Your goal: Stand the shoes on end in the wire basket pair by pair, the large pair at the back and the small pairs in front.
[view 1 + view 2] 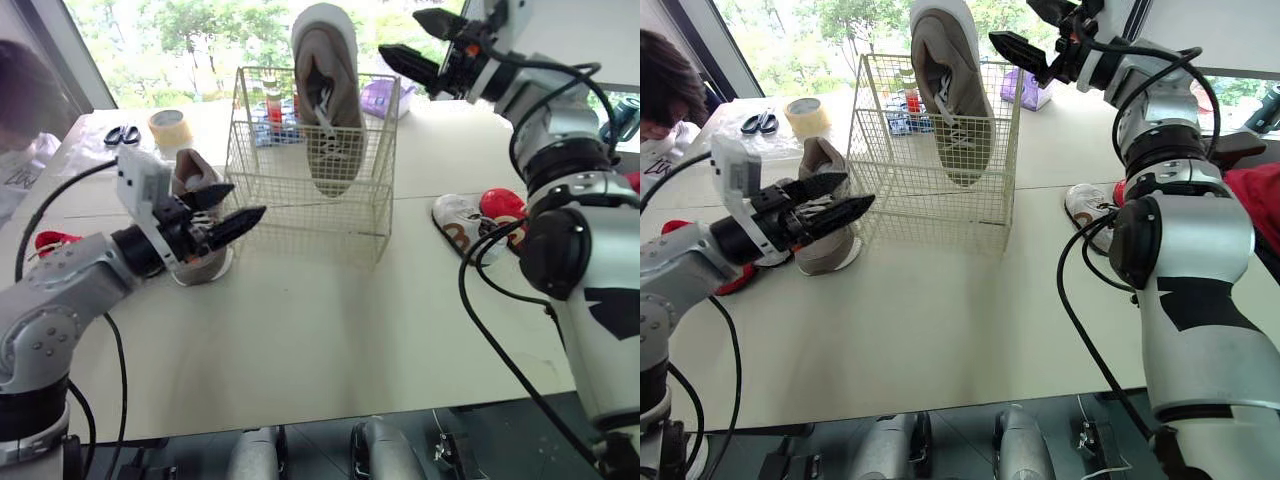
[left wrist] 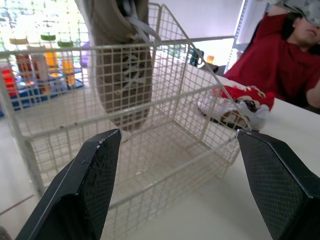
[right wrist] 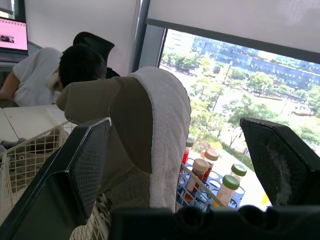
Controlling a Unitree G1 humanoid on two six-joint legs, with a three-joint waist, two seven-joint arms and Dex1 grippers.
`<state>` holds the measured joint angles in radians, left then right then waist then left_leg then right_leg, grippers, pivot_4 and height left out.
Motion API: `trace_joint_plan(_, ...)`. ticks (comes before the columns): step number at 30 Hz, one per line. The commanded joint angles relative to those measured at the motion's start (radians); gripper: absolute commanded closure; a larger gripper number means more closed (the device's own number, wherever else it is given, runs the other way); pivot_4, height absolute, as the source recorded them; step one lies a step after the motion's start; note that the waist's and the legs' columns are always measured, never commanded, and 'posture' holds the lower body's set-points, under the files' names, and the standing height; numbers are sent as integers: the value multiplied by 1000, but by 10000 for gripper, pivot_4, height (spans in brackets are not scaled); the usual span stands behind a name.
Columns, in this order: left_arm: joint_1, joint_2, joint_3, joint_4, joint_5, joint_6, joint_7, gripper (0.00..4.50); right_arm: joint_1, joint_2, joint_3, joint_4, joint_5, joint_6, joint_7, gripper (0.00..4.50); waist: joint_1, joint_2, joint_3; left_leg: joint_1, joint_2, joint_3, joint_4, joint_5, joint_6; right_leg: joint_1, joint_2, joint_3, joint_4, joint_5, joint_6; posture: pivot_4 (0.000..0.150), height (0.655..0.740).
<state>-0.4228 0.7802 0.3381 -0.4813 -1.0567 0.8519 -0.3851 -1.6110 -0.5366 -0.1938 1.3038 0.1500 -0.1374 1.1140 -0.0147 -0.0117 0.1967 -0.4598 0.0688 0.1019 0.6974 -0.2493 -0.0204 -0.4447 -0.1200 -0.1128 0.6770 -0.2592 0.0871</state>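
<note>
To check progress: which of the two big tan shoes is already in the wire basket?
The tan shoe standing on end, heel up, in the basket. The other shoe sits on the table by the left gripper.

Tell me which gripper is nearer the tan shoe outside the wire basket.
Left. The left gripper hovers close beside the tan shoe; the right gripper is raised above a corner of the cream wire basket.

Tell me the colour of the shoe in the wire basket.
The shoe is grey-brown with white laces and a white sole; right eye view shows it best.
</note>
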Motion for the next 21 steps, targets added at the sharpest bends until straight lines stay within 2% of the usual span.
trace_joint_plan(1, -122, 89, 101, 105, -30, 62, 78, 4641, 64, -42, -1, -261, 79, 79, 181, 20, -1, 0, 0, 0, 0, 0, 0, 0, 0, 0, 0, 0, 0, 0, 0, 1500, 6938)
trace_joint_plan(3, -229, 164, 61, 266, 61, 85, 81, 179, 179, -70, 14, -574, 168, 293, 230, 0, 4, 0, 0, 0, 0, -1, 0, 0, 0, 0, 0, -1, 1, 0, 0, 1500, 6938)
trace_joint_plan(5, -341, 219, -30, 442, 165, 131, 89, 179, 274, -98, 6, -863, 274, 530, 190, 0, 7, 0, 0, 0, 0, 0, 0, 0, 0, 0, 0, -1, 1, 0, 0, 1500, 6938)
trace_joint_plan(8, -519, 221, -137, 699, 261, 175, 20, 179, 424, -186, 25, -1227, 431, 856, 163, 0, 10, 1, 0, 0, -1, -1, 0, 0, 0, 1, 0, -1, 3, 0, 1, 1500, 6938)
trace_joint_plan(11, -719, 198, -347, 1012, 488, 116, -108, 179, 584, -324, 68, -1531, 554, 1071, 179, 0, 21, -1, -1, 1, -1, -1, 1, 0, 0, 1, 0, -2, 3, -1, 1, 1500, 6938)
trace_joint_plan(14, -945, 102, -504, 1394, 719, -59, -202, 179, 719, -382, 47, -1736, 636, 1135, 132, 0, 28, -4, -1, 1, -1, -1, 1, 0, 0, 1, 0, -2, 3, -1, 0, 1500, 6938)
trace_joint_plan(16, -1038, 49, -554, 1570, 827, -179, -246, 179, 784, -410, 31, -1810, 650, 1152, 90, 0, 28, -5, -1, 0, -1, -1, 2, 0, 0, 0, 0, -2, 3, 0, 0, 1500, 6938)
trace_joint_plan(21, -1100, -52, -555, 1788, 977, -332, -209, 179, 859, -402, -32, -1921, 726, 1198, -60, 0, 23, -6, -1, -1, 0, 1, 1, 0, 1, -2, 0, -1, 1, 0, 0, 1500, 6938)
